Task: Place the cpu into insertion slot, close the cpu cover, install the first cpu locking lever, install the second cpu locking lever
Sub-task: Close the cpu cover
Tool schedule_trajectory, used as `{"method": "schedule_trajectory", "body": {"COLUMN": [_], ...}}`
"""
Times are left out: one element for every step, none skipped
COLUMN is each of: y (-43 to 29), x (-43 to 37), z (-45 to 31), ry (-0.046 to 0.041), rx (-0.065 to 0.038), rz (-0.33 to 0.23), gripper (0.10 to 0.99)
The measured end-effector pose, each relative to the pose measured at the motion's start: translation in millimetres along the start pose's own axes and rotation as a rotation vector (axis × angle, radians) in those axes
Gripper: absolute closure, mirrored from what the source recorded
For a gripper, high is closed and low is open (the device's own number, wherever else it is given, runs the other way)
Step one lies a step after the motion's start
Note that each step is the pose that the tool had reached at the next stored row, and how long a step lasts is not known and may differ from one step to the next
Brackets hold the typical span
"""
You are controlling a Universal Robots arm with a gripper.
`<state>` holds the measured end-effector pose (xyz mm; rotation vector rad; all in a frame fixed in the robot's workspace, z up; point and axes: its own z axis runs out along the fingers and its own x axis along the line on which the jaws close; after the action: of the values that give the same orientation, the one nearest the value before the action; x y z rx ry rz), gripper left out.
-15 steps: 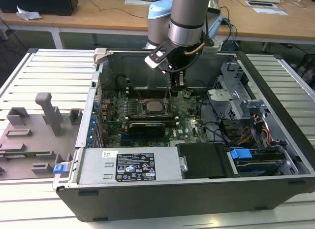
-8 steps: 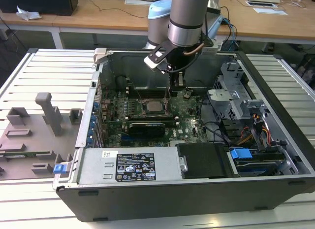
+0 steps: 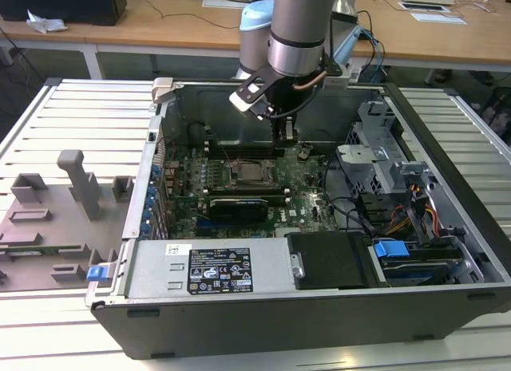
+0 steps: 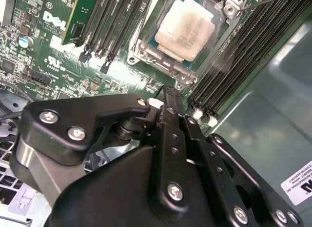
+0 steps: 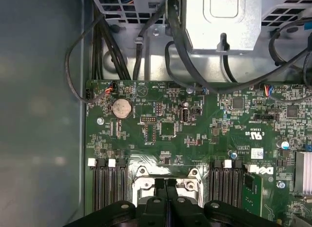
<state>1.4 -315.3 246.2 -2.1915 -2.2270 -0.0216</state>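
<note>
Hanging over the green motherboard near the socket, the gripper has its fingers pinched together on nothing, and the cpu sits in the insertion slot.

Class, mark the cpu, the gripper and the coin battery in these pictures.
cpu (image 4: 187, 28): second wrist view, middle of its pale metal top.
gripper (image 5: 165, 183): first wrist view, where its fingertips meet.
coin battery (image 5: 121, 109): first wrist view, centre of its round face.
</note>
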Motion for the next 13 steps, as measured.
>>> {"method": "schedule_trajectory", "body": {"y": [-0.6, -2.1, -3.4, -7.2, -13.1, -24.2, -34.2, -47.9, -56.5, -64.2, -68.6, -71.7, -74.0], "x": [0.0, 0.0, 0.1, 0.1, 0.1, 0.2, 0.2, 0.3, 0.3, 0.4, 0.5, 0.6, 0.6], "z": [0.0, 0.2, 0.7, 1.8, 5.5, 10.8, 14.4, 22.2, 25.9, 27.2, 28.3, 29.3, 30.5], "ry": [0.0000, 0.0001, 0.0004, 0.0002, 0.0001, 0.0001, 0.0001, 0.0001, -0.0001, 0.0000, 0.0002, 0.0001, 0.0001], "rx": [0.000, 0.000, 0.000, 0.000, 0.000, 0.000, 0.000, 0.000, 0.000, 0.000, 0.000, 0.000, 0.000], "rz": [0.000, 0.000, 0.000, 0.000, 0.000, 0.000, 0.000, 0.000, 0.000, 0.000, 0.000, 0.000, 0.000], "gripper": [0.980, 0.980, 0.980, 0.980, 0.980, 0.980, 0.980, 0.980, 0.980, 0.980, 0.980, 0.980, 0.980]}}
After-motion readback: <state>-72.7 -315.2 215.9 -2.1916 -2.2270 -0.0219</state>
